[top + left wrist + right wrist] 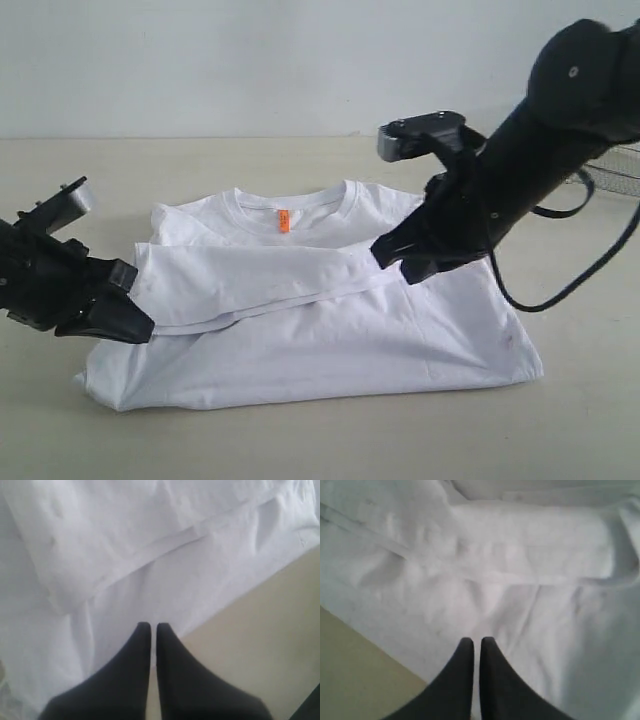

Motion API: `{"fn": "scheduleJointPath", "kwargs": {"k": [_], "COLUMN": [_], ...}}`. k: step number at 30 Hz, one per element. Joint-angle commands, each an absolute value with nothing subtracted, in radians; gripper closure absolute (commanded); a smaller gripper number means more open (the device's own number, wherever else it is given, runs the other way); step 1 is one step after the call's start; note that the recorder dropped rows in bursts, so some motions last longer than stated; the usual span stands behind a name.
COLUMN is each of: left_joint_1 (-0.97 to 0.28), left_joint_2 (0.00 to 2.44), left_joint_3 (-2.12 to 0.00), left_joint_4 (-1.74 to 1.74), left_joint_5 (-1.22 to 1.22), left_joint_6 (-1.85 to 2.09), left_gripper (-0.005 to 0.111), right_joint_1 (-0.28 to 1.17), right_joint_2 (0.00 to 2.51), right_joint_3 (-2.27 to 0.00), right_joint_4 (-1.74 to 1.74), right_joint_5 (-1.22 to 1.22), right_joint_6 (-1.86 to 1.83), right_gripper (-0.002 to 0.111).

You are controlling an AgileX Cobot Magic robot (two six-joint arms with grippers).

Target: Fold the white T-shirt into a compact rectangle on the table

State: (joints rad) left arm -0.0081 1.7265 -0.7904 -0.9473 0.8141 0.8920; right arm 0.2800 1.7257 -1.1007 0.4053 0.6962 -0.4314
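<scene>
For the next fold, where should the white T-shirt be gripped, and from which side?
Likely its two corners opposite the collar: left claw and right claw each from its own side. That edge of the white T-shirt lies flat on the table, corners exposed.

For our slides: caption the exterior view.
Left gripper and right gripper, both shut, at a fold's ends on the white T-shirt, table beneath.

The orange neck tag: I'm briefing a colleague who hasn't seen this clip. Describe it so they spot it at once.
On the pale beige table lies a partly folded white T-shirt. At its far edge, inside the round collar, sits a small orange tag, the only bright spot of colour on the white cloth.
</scene>
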Motion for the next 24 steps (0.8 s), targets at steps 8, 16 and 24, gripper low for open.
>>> {"fn": "scheduleJointPath", "kwargs": {"k": [8,16,24], "left_joint_1": [-0.012,-0.012,-0.012], "left_joint_2": [1.878,1.885,1.825], "left_joint_3": [-0.801,-0.804,-0.804], "left_joint_4": [-0.960,-0.918,-0.900], "left_joint_5": [0.682,0.676,0.659], "left_joint_6": [0.878,0.840,0.826], "left_gripper": [0.102,0.102,0.102], "right_joint_1": [0.545,0.597,0.593], "right_joint_2": [2.047,2.105,2.105], "right_joint_3": [-1.440,-1.514,-1.509], "right_joint_4": [0.394,0.365,0.200], "right_joint_5": [0.782,0.771,0.838], "right_joint_6": [-0.516,-0.504,-0.407], "right_gripper": [0.109,0.109,0.109]}}
